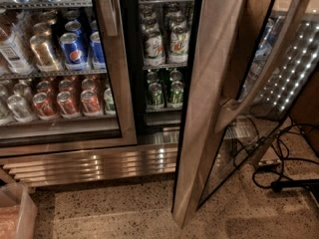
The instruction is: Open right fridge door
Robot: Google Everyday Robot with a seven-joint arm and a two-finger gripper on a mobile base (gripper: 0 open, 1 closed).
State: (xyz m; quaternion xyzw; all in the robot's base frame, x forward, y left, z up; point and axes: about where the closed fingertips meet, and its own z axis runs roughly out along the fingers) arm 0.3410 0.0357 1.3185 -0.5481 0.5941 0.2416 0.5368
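Note:
The right fridge door [209,108] stands swung out towards me, its brushed-steel frame edge-on and its glass pane angled to the right. Its long bowed steel handle [259,68] runs down the frame's right side. Behind the open door, shelves of green and white cans [162,88] are exposed. The left door [117,83] is shut over blue Pepsi and orange cans [75,49]. My gripper is out of view.
A steel kick grille [94,163] runs along the fridge's base. Black cables [284,168] and a stand foot lie on the speckled floor at right. A translucent bin [15,213] sits at bottom left. A lit LED panel [294,78] shows through the door's glass.

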